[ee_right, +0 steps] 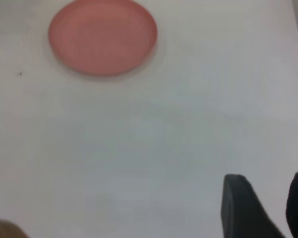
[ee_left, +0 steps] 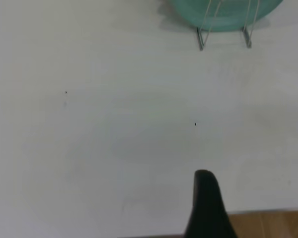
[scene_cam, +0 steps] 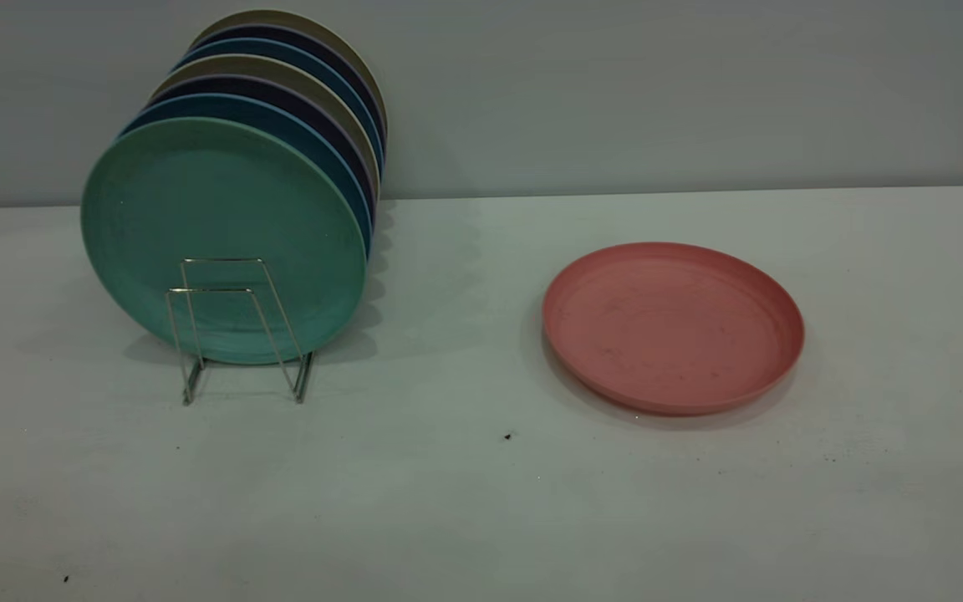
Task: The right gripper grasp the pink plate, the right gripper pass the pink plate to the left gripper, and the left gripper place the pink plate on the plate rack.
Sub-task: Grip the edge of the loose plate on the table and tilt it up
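The pink plate (scene_cam: 672, 326) lies flat on the white table, right of centre, and nothing touches it. It also shows in the right wrist view as the pink plate (ee_right: 103, 35), far from my right gripper (ee_right: 265, 181), which hangs open and empty over bare table. The plate rack (scene_cam: 239, 330) stands at the left with its two front wire loops free. My left gripper (ee_left: 204, 198) hovers near the table's front edge, well short of the plate rack (ee_left: 223, 29). Neither gripper appears in the exterior view.
Several plates stand upright in the rack, with a teal-green plate (scene_cam: 222, 226) in front and blue, dark and beige ones behind. A grey wall runs along the back of the table. The table's front edge (ee_left: 268, 212) shows with wooden floor beyond.
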